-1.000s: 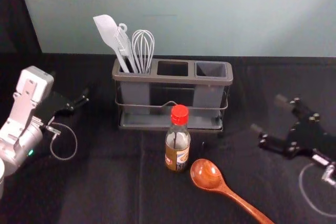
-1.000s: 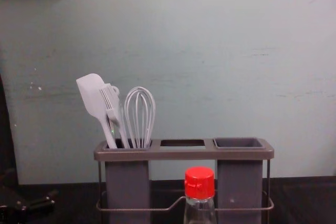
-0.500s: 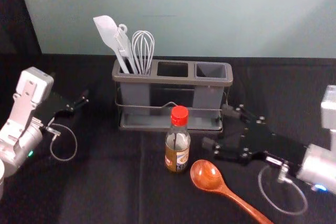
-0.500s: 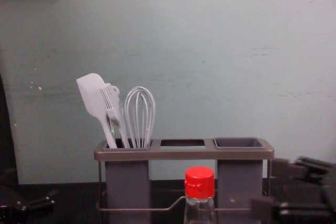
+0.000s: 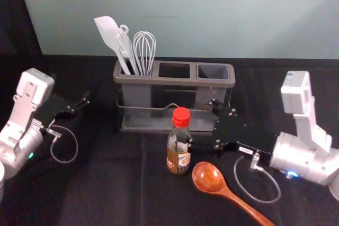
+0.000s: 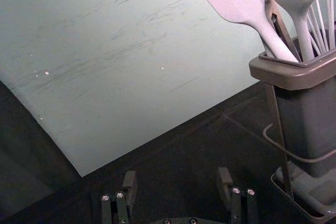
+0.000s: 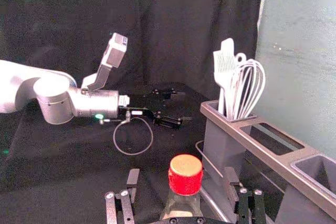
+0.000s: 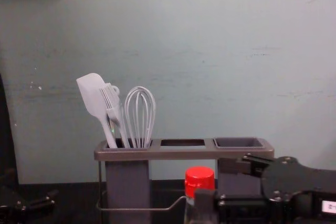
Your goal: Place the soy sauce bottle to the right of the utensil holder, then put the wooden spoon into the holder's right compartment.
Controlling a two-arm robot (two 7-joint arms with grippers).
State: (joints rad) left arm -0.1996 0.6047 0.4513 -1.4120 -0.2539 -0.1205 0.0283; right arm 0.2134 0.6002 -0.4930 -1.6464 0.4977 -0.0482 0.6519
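Change since the earlier frame: right gripper lies farther left, reaching the bottle; the bottle and spoon keep their places.
Left gripper: over the table's left side, left of the holder, its fingers spread wide with nothing between them, as the left wrist view shows.
Utensil holder: upright toward the table's back edge, three compartments in a row.
Left compartment: contains, from left to right, a spatula, a brush and a whisk, their heads above the rim.
Soy sauce bottle: upright, red-capped, on the table in front of the holder, between its left and right ends.
Wooden spoon: flat on the table; bowl just beside the bottle's base, on the right; handle slanting toward the table's near right corner.
Right gripper, fingers: wide apart, one to either side of the bottle as seen in the right wrist view; whether either touches the glass cannot be told.
Right compartment: at the holder's right end, behind the right gripper; the spoon lies outside it.
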